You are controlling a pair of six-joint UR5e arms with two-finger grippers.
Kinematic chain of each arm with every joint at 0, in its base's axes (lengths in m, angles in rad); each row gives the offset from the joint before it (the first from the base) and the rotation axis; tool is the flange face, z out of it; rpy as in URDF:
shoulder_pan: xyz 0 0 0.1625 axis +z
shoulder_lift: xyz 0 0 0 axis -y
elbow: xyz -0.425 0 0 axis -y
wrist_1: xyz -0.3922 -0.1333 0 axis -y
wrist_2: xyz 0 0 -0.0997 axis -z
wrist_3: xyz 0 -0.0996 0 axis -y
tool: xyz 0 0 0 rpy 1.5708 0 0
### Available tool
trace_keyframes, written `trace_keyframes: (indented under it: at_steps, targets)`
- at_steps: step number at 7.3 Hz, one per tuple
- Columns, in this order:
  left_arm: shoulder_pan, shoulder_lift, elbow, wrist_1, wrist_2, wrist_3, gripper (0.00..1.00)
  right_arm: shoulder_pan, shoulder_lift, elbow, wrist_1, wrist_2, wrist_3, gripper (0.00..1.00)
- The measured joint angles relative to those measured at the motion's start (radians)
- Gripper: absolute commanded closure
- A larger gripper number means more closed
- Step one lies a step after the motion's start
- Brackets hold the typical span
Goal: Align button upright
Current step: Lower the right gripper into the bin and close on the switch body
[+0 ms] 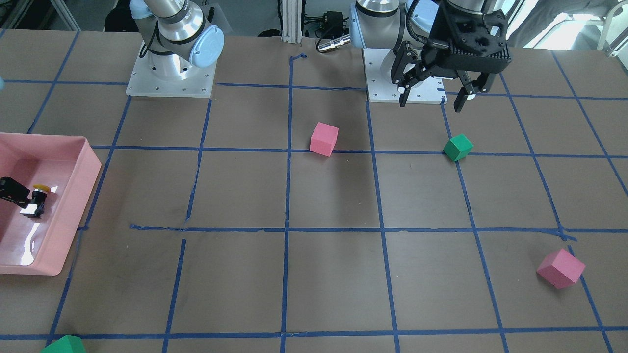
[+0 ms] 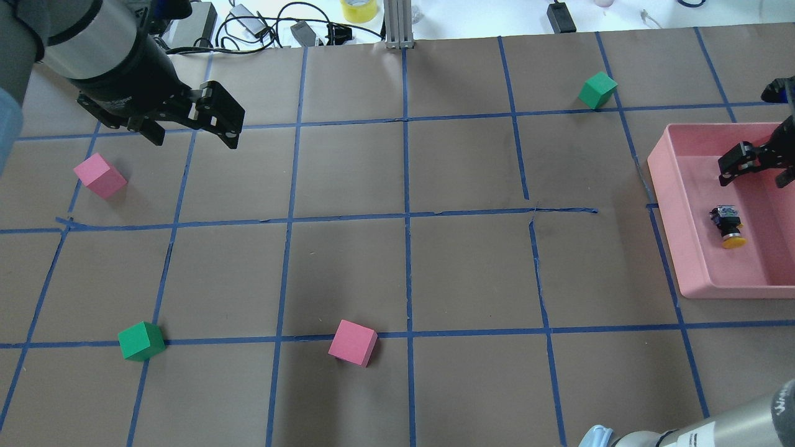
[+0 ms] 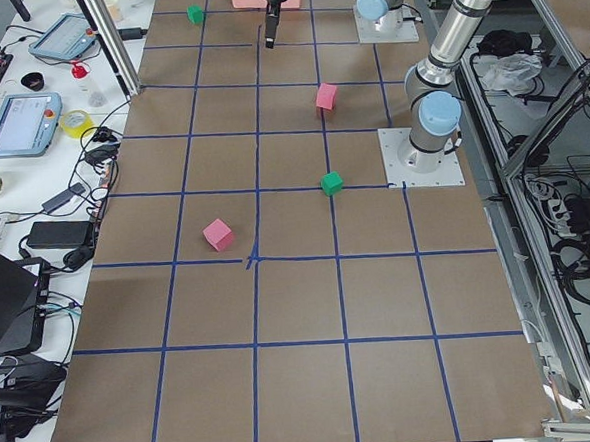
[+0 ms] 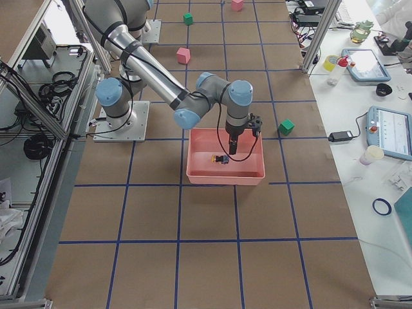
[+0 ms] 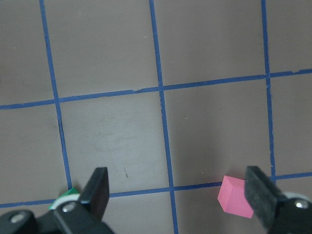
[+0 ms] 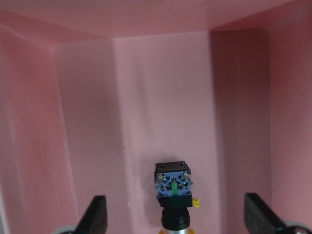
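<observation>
The button [image 2: 726, 225] lies on its side on the floor of the pink tray [image 2: 676, 230], its yellow cap toward the robot. It also shows in the front view [image 1: 37, 198] and the right side view [image 4: 221, 158]. In the right wrist view the button [image 6: 174, 195] shows its base end, low and between the fingers. My right gripper [image 2: 751, 182] is open and empty over the tray, just beyond the button. My left gripper [image 2: 194, 139] is open and empty, raised above the table far from the tray; it also shows in the front view [image 1: 431, 103].
Foam cubes lie on the table: a pink cube [image 2: 99, 175] and a green cube [image 2: 141, 340] near my left arm, a pink cube [image 2: 353, 342] in the middle, and a green cube [image 2: 597, 89] beyond the tray. Blue tape lines grid the brown table.
</observation>
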Motion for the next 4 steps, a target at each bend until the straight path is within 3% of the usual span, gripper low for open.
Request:
trace_keyframes:
  at_steps: [4]
  targets:
    - [0.0,0.0,0.0,0.0,0.0,0.0,0.0,-0.005,0.072,0.04,-0.1,-0.001,0.002,0.0]
